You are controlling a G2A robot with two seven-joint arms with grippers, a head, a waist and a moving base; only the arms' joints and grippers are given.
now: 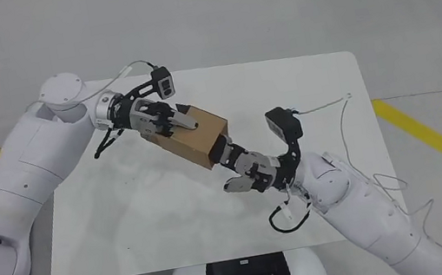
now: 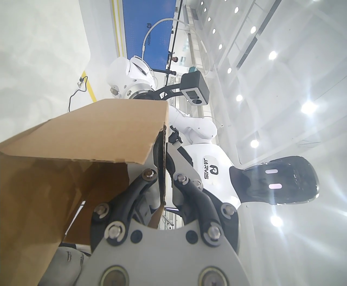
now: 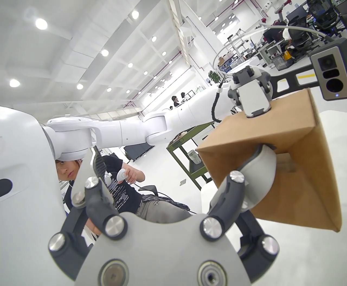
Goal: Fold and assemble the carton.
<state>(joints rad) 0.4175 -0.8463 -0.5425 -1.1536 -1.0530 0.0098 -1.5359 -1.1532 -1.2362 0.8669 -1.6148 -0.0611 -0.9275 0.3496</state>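
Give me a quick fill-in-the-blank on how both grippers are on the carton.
1. The left gripper is ___ on an edge of the carton.
2. The right gripper stands ___, with one finger inside the carton's open end.
3. The table beneath the carton is ___ in colour.
Missing words: shut; open; white.

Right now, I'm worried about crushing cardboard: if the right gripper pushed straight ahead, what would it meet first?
Probably the carton itself: the right gripper has open jaws with one inside its open end, so its side wall lies next; depth is uncertain.
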